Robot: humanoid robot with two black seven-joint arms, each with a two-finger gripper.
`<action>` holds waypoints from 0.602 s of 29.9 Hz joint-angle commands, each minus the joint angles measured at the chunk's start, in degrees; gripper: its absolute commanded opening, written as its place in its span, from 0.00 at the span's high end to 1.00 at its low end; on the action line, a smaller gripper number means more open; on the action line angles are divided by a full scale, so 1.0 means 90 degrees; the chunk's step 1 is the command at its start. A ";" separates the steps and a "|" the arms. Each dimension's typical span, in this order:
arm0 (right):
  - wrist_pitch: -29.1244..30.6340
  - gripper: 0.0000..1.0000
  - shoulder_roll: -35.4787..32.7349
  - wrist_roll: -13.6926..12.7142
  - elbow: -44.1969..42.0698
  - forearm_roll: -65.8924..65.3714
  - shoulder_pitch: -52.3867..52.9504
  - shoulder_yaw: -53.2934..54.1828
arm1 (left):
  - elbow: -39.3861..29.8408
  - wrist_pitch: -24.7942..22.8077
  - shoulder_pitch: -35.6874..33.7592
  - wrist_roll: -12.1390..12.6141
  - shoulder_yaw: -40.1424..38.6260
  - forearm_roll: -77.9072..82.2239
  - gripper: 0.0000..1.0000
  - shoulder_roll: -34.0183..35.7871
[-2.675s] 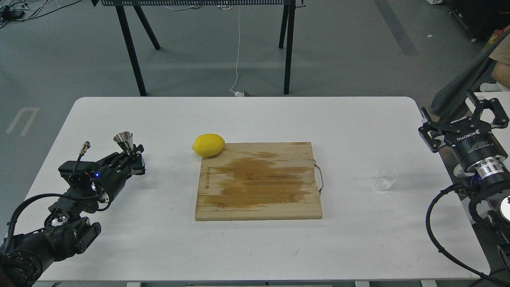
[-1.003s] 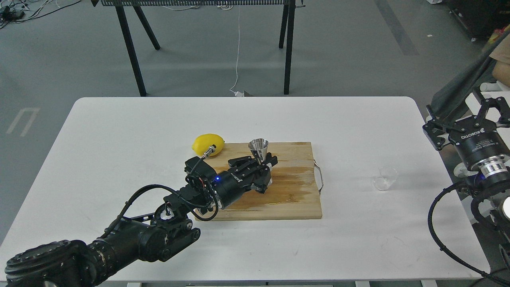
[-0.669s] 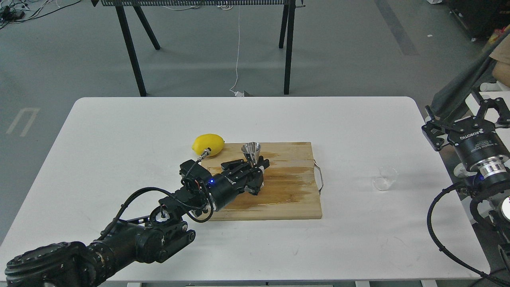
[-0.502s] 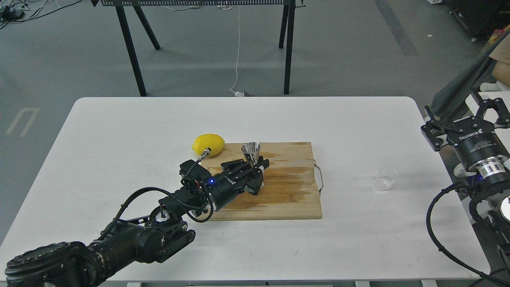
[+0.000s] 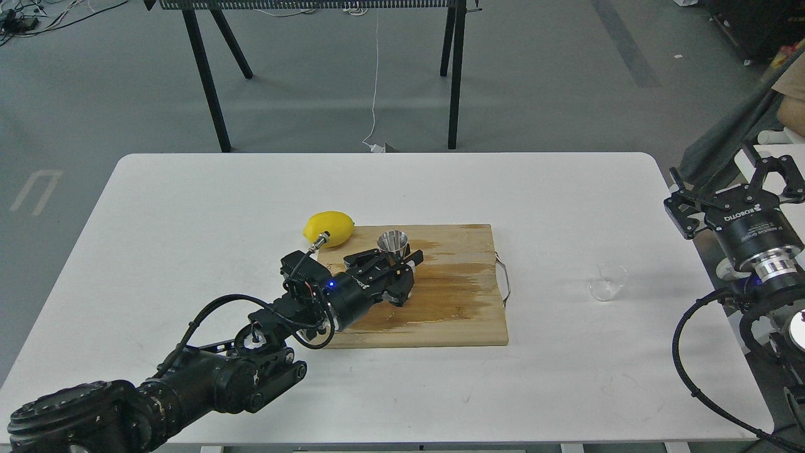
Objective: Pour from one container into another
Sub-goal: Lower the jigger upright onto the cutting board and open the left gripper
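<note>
White table (image 5: pixel 188 207), frame centre: left gripper (image 5: pixel 397 267) clasping jigger (image 5: pixel 392 241), setting onto board (image 5: pixel 465 314); right gripper (image 5: pixel 732 182) spread, idling; glass cup (image 5: pixel 610 280) pickup pending.

On the white table (image 5: pixel 188 207), the left gripper (image 5: pixel 396 267) reaches over the wooden cutting board (image 5: pixel 453 302), its fingers closed around the upright steel jigger (image 5: pixel 392 242). A lemon (image 5: pixel 328 228) lies at the board's 10 o'clock corner. At 3 o'clock, the clear glass cup (image 5: pixel 609 281) stands alone; the right gripper (image 5: pixel 732 195) hangs spread beyond it.
</note>
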 commanded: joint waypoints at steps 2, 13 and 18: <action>0.0000 0.01 0.0008 0.0000 -0.0001 0.0000 -0.0007 0.0001 | 0.0015 0.0000 -0.0001 0.0000 0.0002 -0.0001 0.67 0.0000; 0.0000 0.01 0.0008 0.0000 -0.0002 0.0000 -0.0007 0.0001 | 0.0015 0.0000 0.0009 0.0000 0.0012 -0.0001 0.48 0.0000; 0.0000 0.01 0.0008 0.0000 -0.0002 0.0000 -0.0007 0.0001 | 0.0015 0.0000 0.0019 0.0000 0.0022 0.0009 0.35 0.0000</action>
